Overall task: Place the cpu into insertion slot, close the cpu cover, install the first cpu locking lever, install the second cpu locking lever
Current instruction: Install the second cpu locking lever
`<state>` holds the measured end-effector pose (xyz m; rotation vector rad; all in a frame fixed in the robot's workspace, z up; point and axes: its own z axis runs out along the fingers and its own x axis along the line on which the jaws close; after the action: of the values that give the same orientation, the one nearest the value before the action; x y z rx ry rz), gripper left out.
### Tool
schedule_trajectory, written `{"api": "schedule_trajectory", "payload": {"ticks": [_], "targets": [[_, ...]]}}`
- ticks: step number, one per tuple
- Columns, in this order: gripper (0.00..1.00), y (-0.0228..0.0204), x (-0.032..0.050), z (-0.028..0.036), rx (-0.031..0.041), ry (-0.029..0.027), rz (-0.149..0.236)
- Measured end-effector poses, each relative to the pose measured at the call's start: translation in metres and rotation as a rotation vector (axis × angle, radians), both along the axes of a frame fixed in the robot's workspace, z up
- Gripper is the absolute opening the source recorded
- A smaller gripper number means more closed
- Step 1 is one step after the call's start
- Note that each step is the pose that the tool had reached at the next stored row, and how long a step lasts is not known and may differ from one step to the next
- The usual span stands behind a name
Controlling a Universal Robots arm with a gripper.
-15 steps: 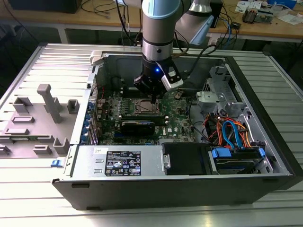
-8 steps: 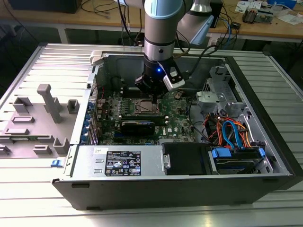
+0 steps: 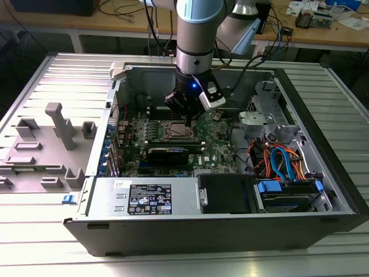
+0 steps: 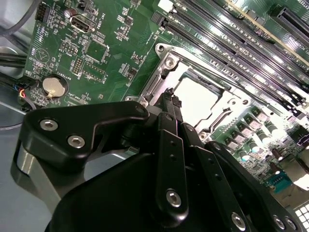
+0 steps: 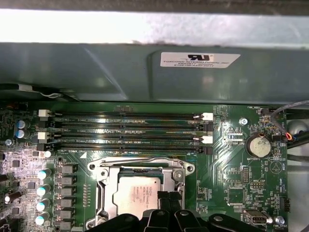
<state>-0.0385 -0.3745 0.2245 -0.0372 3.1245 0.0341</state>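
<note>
One open computer case lies on a ribbed metal desk. Contents, from the exterior view's left to its right:

- Grey plastic fixtures on the desk, beside the case, untouched.
- Green board on the case floor. Long black memory slots run along one side of the socket.
- Slot: square, silver-rimmed, near mid-board.
- Cpu: seated flat in the slot, dull silver top up. Judged light, stiff and fragile, with a slick top; best taken by its edges, never pressed askew.
- Cover: thin metal frame lying down around the cpu, its window showing the chip. Judged springy sheet, sharp-edged; push on the frame, not the chip. Whether the levers are latched cannot be made out.
- Claw: black fingers drawn together to a narrow tip, holding nothing, poised at the cover's edge; contact cannot be confirmed.
- Arm: descends almost vertically into the case, wrist straight down over the slot.
- Drive bay with blue and orange cables, apart from the work.
</note>
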Motion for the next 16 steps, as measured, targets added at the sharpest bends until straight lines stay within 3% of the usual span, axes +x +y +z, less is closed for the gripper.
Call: {"api": "schedule_trajectory", "payload": {"ticks": [11,16], "targets": [[0.11,-0.0004,0.0013,0.0000,0.0000,0.0015,0.000],[0.11,-0.0025,0.0013,0.0000,0.0001,0.0015,0.000]]}}
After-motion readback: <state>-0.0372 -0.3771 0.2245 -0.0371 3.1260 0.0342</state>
